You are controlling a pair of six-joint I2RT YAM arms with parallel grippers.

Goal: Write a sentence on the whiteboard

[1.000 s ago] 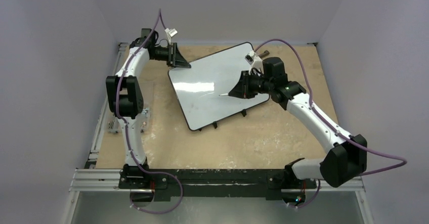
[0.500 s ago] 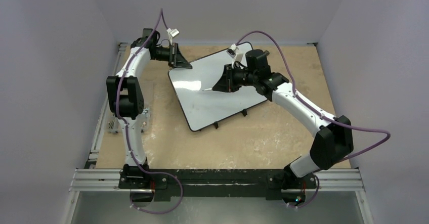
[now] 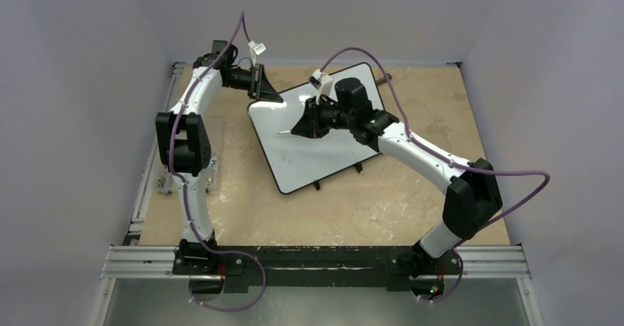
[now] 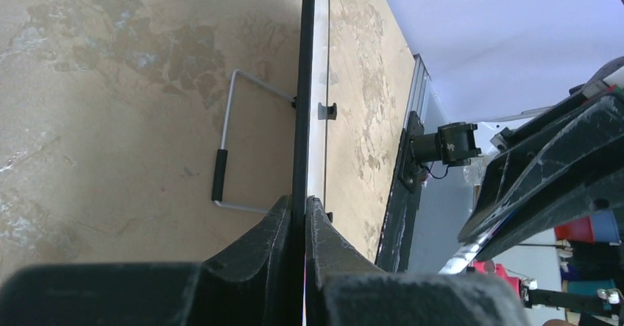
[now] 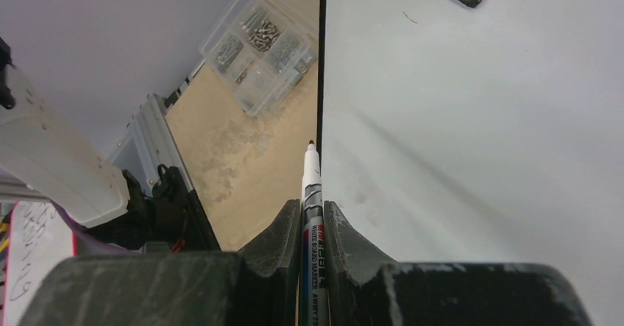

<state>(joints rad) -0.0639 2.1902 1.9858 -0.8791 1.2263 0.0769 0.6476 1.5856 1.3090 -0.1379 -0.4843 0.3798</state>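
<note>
top view: the whiteboard (image 3: 324,153) sits askew on the table (image 3: 383,208); we find the left gripper (image 3: 272,98) at its far left corner, the right gripper (image 3: 296,130) over it.
left wrist: fingers (image 4: 268,238) clamp the whiteboard rim.
right wrist: fingers (image 5: 283,238) pinch a marker (image 5: 312,193), tip beside the rim.

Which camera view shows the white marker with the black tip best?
The right wrist view: the white marker lies between the jaws, label and black tip visible. The top view shows only a thin pale sliver; the left wrist view shows nothing.
</note>
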